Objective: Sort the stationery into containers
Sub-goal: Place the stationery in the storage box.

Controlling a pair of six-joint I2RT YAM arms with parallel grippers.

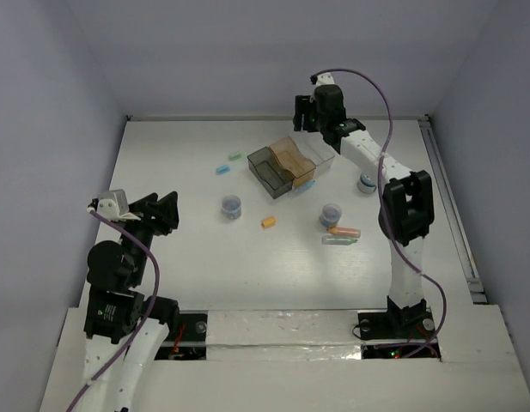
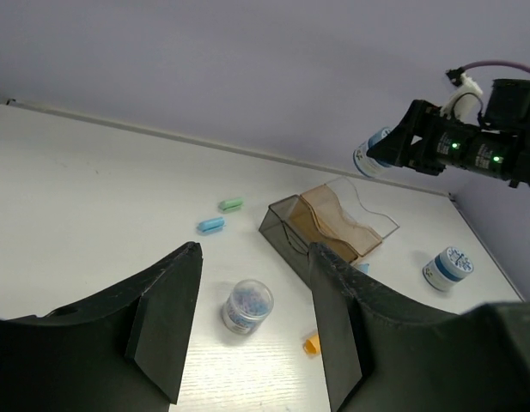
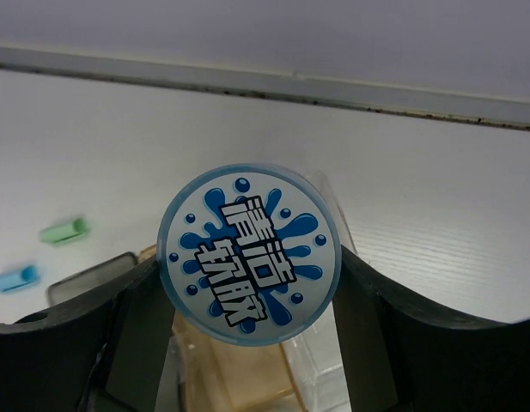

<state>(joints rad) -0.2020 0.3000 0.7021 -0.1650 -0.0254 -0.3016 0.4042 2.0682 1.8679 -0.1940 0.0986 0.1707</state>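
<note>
Right claw (image 3: pixel 249 296) is pinching a blue-and-white roll (image 3: pixel 249 254) by its sides. The printed round face is turned toward the wrist camera. The roll is off the tabletop (image 1: pixel 179 266), raised at the far side.

Directly under that claw are the joined boxes. The clear box (image 3: pixel 320 365) and tan box (image 3: pixel 234 369) are below the roll, and the dark grey box (image 1: pixel 266 167) is just to the claw's left. From the left wrist view the held roll hangs above and past the clear box, not touching it.

Further left of the right claw, a green stick (image 3: pixel 63 230) and a blue stick (image 3: pixel 14 277) lie near each other on the tabletop.

Left claw (image 2: pixel 252 296) is spread wide with nothing between its fingers, and it hovers over the near-left part of the tabletop. Just ahead of it stands a second roll (image 2: pixel 247 305). An orange piece (image 2: pixel 312 344) is ahead and slightly right. The boxes sit further ahead, with a third roll (image 2: pixel 448 267) far right of them.

In the top view a fourth roll (image 1: pixel 332 215) stands well apart from both claws. Just next to it are a pink-orange stick (image 1: pixel 344 231) and a pale green stick (image 1: pixel 338 240).
</note>
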